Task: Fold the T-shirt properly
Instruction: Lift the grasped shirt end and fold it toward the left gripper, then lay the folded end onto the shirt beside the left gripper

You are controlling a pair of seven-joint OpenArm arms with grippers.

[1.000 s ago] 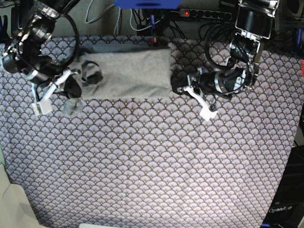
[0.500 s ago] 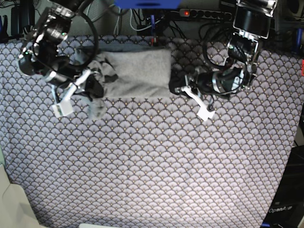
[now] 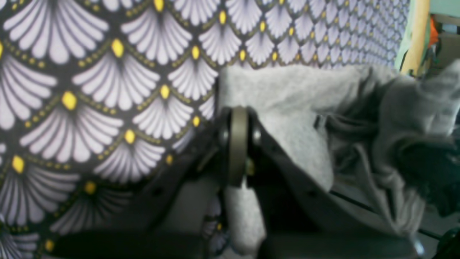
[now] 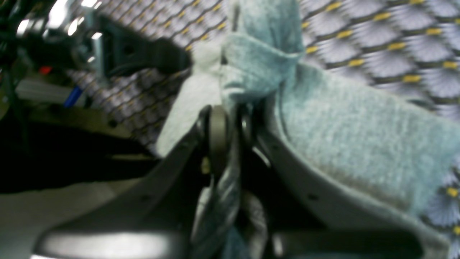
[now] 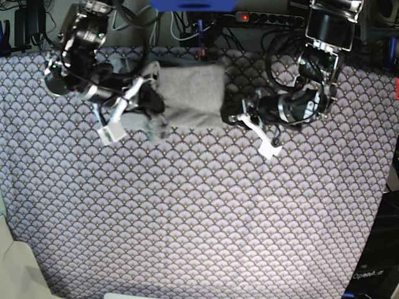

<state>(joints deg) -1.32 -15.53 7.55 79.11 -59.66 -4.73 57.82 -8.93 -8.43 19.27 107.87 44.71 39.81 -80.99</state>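
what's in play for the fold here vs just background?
In play:
- T-shirt
- right gripper, shut on its bunched end
- left gripper, shut and empty above its other edge

Background:
- fan-scale cloth under it
- power strip and cables behind the table

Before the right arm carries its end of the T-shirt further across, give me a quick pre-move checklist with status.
1. Right pincer shut on the T-shirt: ok, fabric is bunched between its fingers.
2. Left pincer shut on the shirt's other end: not ok, cloth edge lies below the closed, empty pincer.
3. Lifted end over the shirt body, not dragging on the patterned cloth: cannot tell, a tail hangs low by the right pincer.
4. Held end smooth: not ok, it is crumpled and twisted.
5. Shirt's flat part lying neat: ok in the base view.
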